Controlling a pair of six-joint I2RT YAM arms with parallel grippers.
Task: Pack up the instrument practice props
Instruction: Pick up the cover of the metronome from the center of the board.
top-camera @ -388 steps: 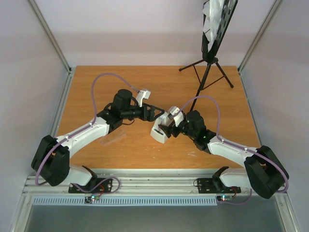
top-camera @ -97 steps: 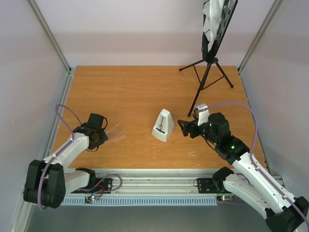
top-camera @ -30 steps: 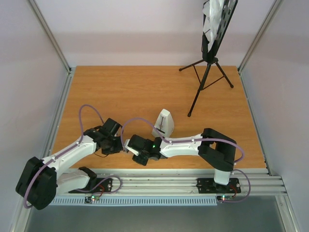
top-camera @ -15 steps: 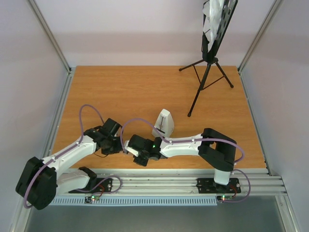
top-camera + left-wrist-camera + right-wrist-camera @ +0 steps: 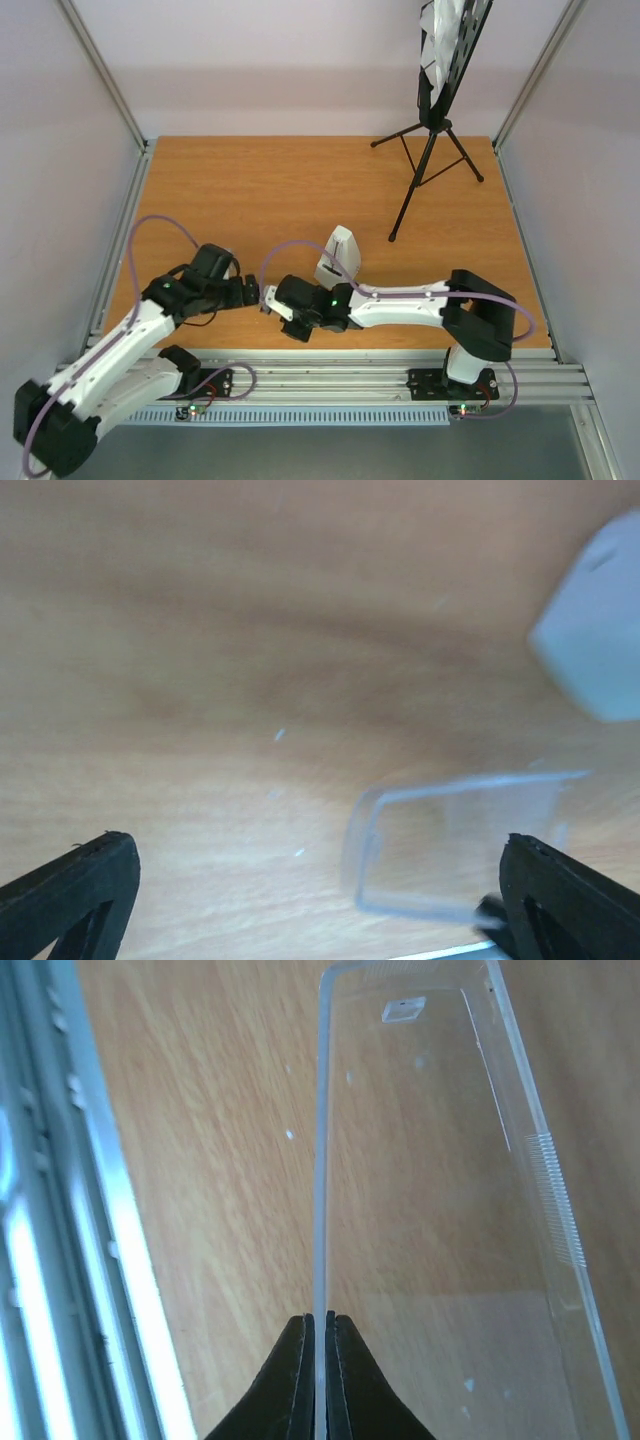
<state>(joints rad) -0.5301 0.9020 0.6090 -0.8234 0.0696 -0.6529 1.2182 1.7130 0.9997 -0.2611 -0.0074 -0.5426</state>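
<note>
Well, the wooden table (image 5: 250, 190) bears the black music stand (image 5: 437, 122) at its far right, with white sheet pages (image 5: 440, 40) on it. The white metronome (image 5: 341, 255) stands near the middle. Near-left of it, the right claw (image 5: 320, 1325) is pinched tight on the clear cover (image 5: 430, 1210) by its edge. The left claw (image 5: 315, 870) gapes wide, holding nothing.

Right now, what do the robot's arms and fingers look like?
Both the left arm and right arm have white shells with chunky black joints. A thin purple cable loops along each one. A small green light glows on the right arm. The fingers are black and pointed, like wedges.
</note>
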